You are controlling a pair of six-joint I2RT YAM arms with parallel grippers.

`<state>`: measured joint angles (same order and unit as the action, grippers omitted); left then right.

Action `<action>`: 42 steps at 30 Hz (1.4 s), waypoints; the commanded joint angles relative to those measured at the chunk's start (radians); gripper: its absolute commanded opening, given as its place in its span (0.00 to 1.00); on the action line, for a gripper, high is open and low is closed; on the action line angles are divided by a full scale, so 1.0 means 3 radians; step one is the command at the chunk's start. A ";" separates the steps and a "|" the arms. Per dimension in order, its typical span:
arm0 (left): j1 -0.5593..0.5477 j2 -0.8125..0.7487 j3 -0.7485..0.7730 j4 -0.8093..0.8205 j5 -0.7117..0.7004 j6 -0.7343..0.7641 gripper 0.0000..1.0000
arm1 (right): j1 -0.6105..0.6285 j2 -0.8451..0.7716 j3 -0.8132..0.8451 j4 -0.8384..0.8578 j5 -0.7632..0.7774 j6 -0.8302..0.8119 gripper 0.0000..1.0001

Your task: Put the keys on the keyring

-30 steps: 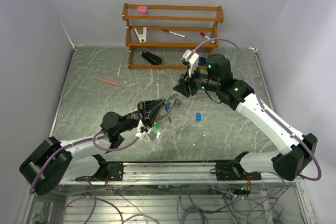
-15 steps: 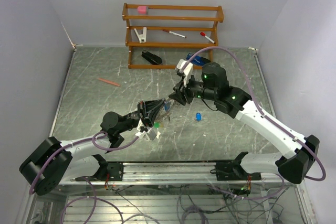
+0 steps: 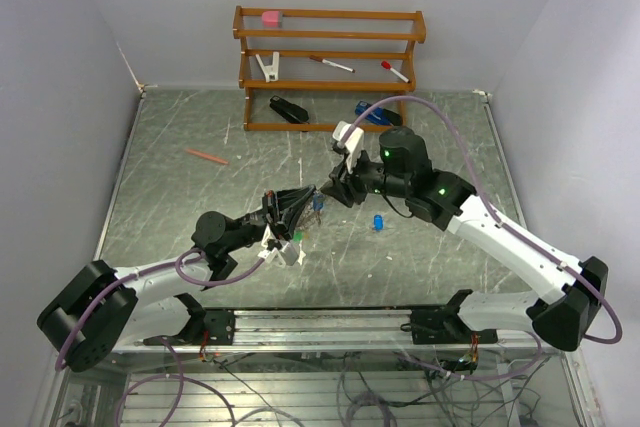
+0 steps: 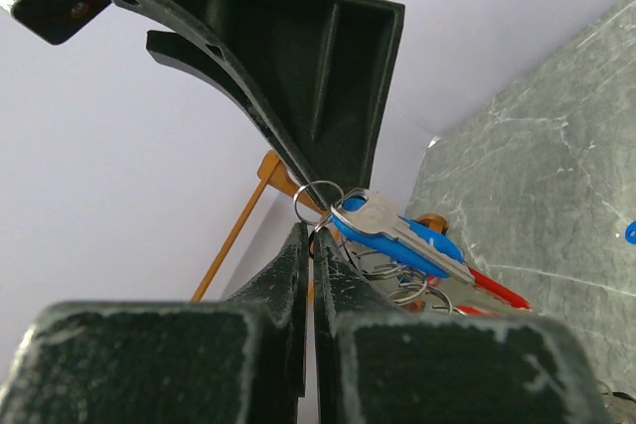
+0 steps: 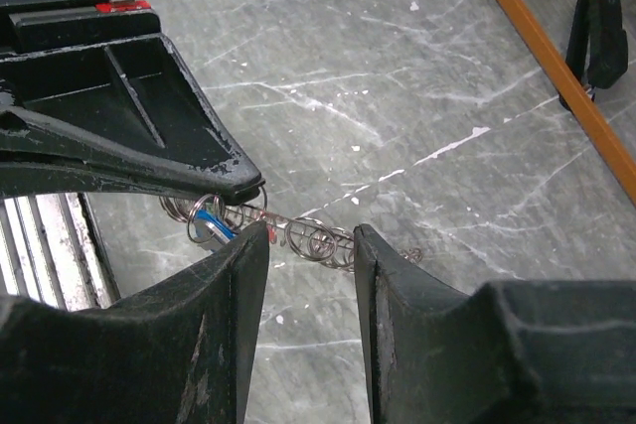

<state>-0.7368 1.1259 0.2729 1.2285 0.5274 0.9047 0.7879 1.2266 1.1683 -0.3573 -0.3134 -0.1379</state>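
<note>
Dangling from the pinched-shut left end effector (image 3: 288, 209), the thin metal keyring (image 4: 310, 202), fringed with small silvery keys, hangs well above the grey marbled desk (image 3: 170, 197). It is probably held up so that its coil can be reached. The right end effector (image 5: 310, 233) hovers beside the ring, jaws apart and holding nothing. One loose small blue object lies on the desk nearby. I count several rings and two end effectors.

Shiny metal keys (image 4: 383, 226), smooth marbled table (image 4: 542, 161)
</note>
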 commanded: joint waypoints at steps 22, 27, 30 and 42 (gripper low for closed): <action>-0.0029 -0.0057 0.0098 0.0381 0.0134 -0.0050 0.07 | 0.0213 -0.0112 0.0021 -0.0020 0.0226 0.0091 0.39; -0.0027 -0.0070 0.0112 0.0302 0.0098 -0.0056 0.07 | 0.0213 -0.0127 0.0036 -0.0019 0.0192 0.0118 0.40; -0.0026 -0.0103 0.0134 0.0197 0.0093 -0.0050 0.07 | 0.0219 -0.0064 0.0100 -0.0072 0.0114 0.0138 0.40; -0.0026 -0.0129 0.0195 0.0013 -0.0015 -0.0194 0.07 | 0.0234 -0.0084 0.0170 -0.0214 -0.0002 0.0350 0.39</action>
<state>-0.7368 1.1011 0.2855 1.1770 0.5343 0.8799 0.8486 1.2102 1.1839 -0.3973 -0.2844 -0.0700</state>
